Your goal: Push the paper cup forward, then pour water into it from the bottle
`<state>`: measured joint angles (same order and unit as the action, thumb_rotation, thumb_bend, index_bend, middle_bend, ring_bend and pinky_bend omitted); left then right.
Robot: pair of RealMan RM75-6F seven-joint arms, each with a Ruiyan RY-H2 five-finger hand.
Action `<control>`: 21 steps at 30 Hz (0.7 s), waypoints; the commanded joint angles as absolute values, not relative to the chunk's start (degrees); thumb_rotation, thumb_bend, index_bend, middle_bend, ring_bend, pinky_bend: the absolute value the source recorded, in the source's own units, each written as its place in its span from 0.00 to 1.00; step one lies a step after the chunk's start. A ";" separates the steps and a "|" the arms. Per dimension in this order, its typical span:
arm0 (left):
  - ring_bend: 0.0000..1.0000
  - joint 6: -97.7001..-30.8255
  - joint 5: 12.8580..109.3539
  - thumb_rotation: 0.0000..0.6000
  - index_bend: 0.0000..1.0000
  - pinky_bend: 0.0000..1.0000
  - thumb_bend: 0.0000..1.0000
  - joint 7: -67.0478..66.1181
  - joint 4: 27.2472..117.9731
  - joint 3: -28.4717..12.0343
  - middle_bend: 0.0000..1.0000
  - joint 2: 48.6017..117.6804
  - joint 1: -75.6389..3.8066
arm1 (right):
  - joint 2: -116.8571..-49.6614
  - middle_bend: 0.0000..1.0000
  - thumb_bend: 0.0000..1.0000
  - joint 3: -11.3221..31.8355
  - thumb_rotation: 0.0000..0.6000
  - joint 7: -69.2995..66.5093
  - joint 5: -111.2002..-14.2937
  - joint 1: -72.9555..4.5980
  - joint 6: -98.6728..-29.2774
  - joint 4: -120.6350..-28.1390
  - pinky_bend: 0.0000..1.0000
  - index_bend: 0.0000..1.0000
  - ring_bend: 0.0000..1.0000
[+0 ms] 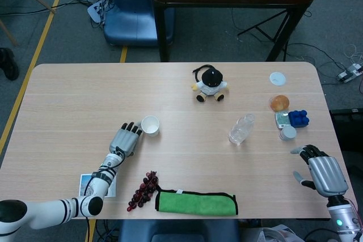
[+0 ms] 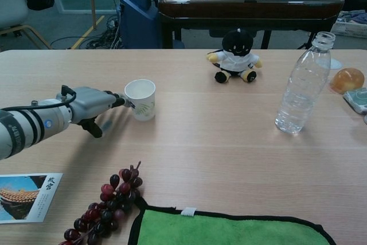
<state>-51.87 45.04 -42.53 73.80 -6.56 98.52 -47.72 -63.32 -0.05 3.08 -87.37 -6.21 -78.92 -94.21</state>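
Touching the white paper cup (image 2: 140, 99) mid-worktop, your left hand (image 2: 92, 103) holds nothing, fingers extended; bare wooden worktop (image 2: 206, 136) lies toward the clear plastic bottle (image 2: 301, 85). Your right hand (image 1: 319, 170) idles open, right edge.

Two robot hands have silver-grey metal backs and dark fingers (image 1: 131, 128). Behind the fingers of the left hand (image 1: 126, 138), a white forearm carries black bands, a looping black cable and a small blue dot. The right hand (image 1: 323, 173) has a ribbed grey back and a white wrist with a green light.
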 commanded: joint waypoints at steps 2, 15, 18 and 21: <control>0.00 -51.79 45.25 1.00 0.06 0.08 0.60 -42.44 73.53 -6.74 0.00 99.33 -48.30 | -63.30 0.33 0.25 -0.08 1.00 3.04 -87.46 -6.20 -78.97 -94.24 0.46 0.34 0.23; 0.00 -51.89 45.56 1.00 0.05 0.08 0.60 -43.07 73.39 -6.70 0.00 101.60 -49.82 | -63.36 0.33 0.25 -0.17 1.00 3.15 -87.51 -6.25 -78.80 -94.19 0.46 0.34 0.23; 0.00 -51.93 45.33 1.00 0.06 0.08 0.60 -43.84 73.46 -6.52 0.00 102.09 -50.24 | -63.39 0.33 0.25 -0.24 1.00 3.22 -87.53 -6.29 -78.65 -94.20 0.46 0.34 0.23; 0.00 -51.94 44.79 1.00 0.06 0.08 0.60 -44.75 73.56 -6.34 0.00 102.52 -50.62 | -63.41 0.33 0.25 -0.23 1.00 3.26 -87.50 -6.33 -78.60 -94.24 0.46 0.34 0.23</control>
<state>-51.94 44.88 -44.67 73.52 -6.41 102.42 -50.53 -63.42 -0.24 3.26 -87.50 -6.32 -78.60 -94.23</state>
